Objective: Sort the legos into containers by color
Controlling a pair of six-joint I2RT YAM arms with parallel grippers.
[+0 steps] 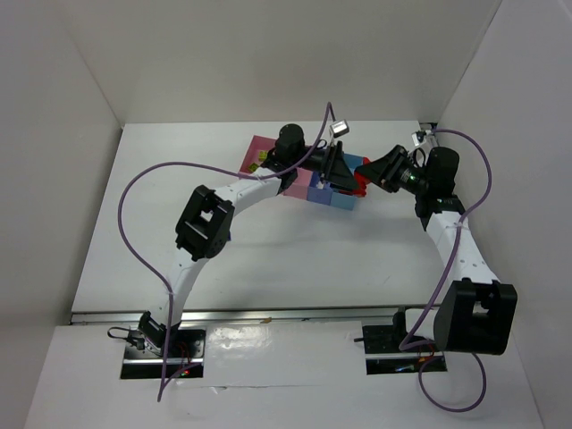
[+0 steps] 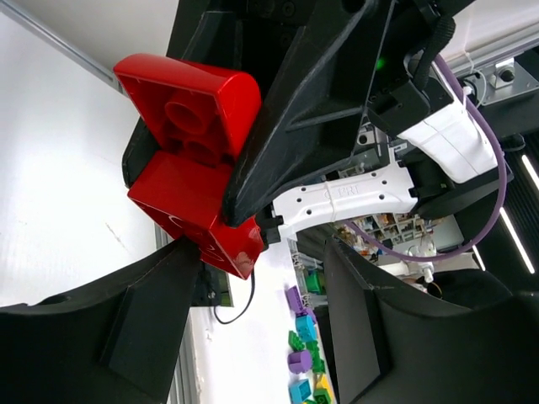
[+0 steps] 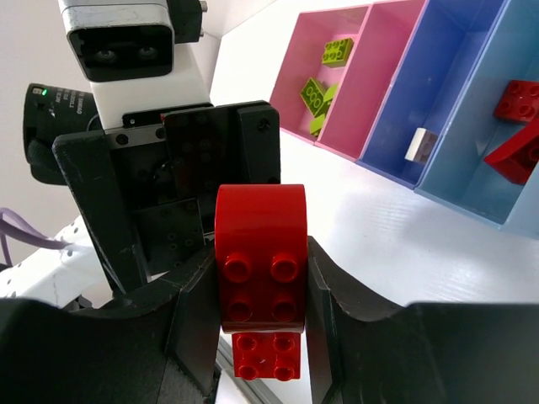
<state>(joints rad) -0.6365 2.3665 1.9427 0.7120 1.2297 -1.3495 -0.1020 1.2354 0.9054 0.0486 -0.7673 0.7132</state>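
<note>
A red lego (image 3: 259,269), two joined bricks with a rounded end, sits clamped between my right gripper's (image 3: 261,282) fingers above the table. It also shows in the left wrist view as the red lego (image 2: 194,168), just past my left gripper (image 2: 261,337), whose jaws stand apart with nothing between them; its lower corner is by the left finger (image 2: 109,328). From above, both grippers meet over the containers (image 1: 344,198). Pink compartments (image 3: 387,67) hold lime-green legos (image 3: 316,94). The blue one (image 3: 446,59) holds a cream brick (image 3: 418,143). The light-blue one (image 3: 472,168) holds red legos (image 3: 518,101).
My left gripper's black body and its camera (image 3: 122,38) fill the space directly in front of the right gripper. Purple cables (image 1: 143,179) loop over both arms. White walls enclose the table on three sides. Far behind, loose coloured bricks (image 2: 303,353) lie in a distant pile.
</note>
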